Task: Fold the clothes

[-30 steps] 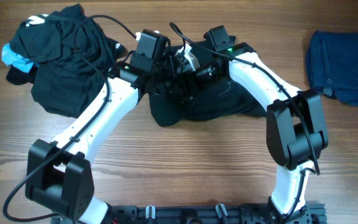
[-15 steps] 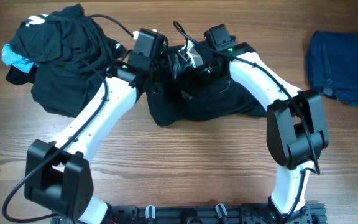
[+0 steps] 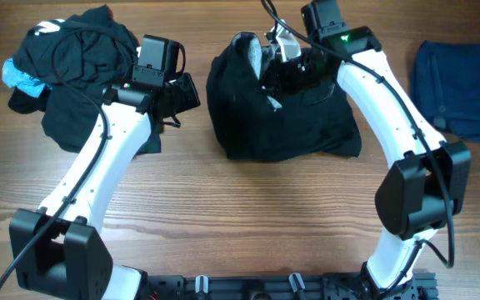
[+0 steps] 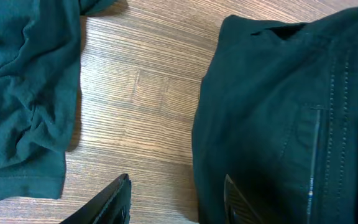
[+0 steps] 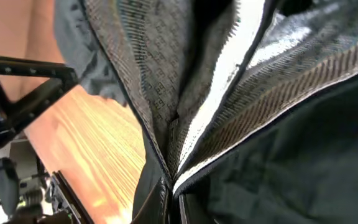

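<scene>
Overhead view: the black shorts (image 3: 282, 125) are seen lying on the counter (image 3: 248, 225), broader side to side than near to far. Their hem edge is turned toward the robot and the waistband (image 3: 259, 60) toward the far side.

The left gripper (image 3: 180, 93) is held just left of the shorts and apart from them. Its jaws are spread and nothing is held. In the left wrist view, bare wood is seen ahead of its fingers (image 4: 114, 199), with the shorts' edge to the right.

The right gripper (image 3: 283, 58) is clamped on the waistband, which is drawn up at the far edge. In the right wrist view the whitish inner band is seen running down into the grip, the fingertips being hidden by cloth.

A pile of dark clothes (image 3: 82, 100) with a light-blue piece (image 3: 13, 73) lies left of the left gripper. A navy garment (image 3: 465, 79) lies well to the right of the right gripper.

A second ago both grippers were bunched together over the shorts. The left one has since been drawn away to the left, and the waistband has been carried farther from the robot.
</scene>
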You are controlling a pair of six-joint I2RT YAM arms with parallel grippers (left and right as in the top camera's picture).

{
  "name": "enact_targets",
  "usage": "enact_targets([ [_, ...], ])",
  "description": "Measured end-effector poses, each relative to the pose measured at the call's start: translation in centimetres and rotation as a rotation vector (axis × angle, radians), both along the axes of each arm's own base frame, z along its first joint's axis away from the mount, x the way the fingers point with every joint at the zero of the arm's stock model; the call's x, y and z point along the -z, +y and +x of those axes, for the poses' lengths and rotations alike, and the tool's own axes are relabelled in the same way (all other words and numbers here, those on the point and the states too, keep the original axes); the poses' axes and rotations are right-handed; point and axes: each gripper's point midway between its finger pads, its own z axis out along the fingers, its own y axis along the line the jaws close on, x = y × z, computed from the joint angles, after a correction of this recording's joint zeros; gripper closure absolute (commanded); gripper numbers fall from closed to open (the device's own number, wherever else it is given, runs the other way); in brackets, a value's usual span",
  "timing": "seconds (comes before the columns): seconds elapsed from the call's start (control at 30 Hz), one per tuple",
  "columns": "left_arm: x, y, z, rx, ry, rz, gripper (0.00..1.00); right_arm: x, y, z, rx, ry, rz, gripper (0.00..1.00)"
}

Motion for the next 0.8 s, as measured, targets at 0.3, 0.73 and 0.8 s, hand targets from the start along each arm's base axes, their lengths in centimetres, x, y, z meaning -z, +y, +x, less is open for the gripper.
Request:
enact_targets([
  [0.3,0.1,0.1,-0.2,-0.002,0.010,0.007,0.52,1.2,-11.2,1.9,0.271,0.117,-0.104,0.96],
  [0.73,0.3,1.2,-0.2,-0.029,0.013,0.034,0.57,2.6,-15.3,0.9,0.349,0.173,-0.245,0.96],
  [0.8,0.3,2.3,0.1,-0.058,0.014,0.033,0.57,2.4,-13.1,0.6,0.292,0.159,-0.239,0.96],
])
